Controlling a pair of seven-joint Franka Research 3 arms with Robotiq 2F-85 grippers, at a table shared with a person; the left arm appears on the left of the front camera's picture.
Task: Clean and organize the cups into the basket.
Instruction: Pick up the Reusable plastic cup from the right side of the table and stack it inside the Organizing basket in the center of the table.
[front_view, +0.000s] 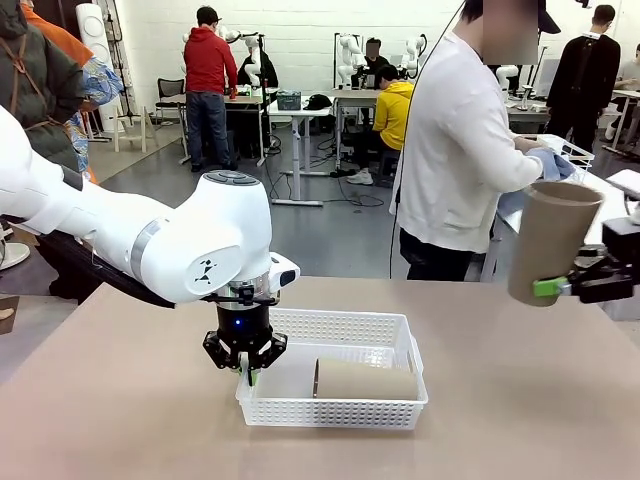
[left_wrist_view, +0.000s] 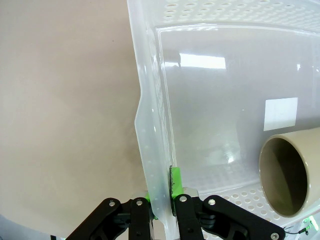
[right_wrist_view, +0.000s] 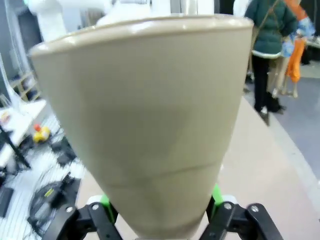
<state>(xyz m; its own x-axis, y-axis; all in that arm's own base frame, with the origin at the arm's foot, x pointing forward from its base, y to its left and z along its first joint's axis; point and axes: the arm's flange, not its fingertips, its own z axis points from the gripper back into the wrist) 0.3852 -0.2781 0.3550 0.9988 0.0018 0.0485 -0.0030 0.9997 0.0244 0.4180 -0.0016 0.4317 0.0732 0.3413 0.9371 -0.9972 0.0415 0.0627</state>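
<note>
Glossy white plastic basket; smooth matt tan cup.

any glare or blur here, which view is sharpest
Front view: sharpest, evenly lit. Left wrist view: bright glare on the basket floor, its wall bowed by the wide lens. Right wrist view: the cup sits very close and looks soft.
</note>
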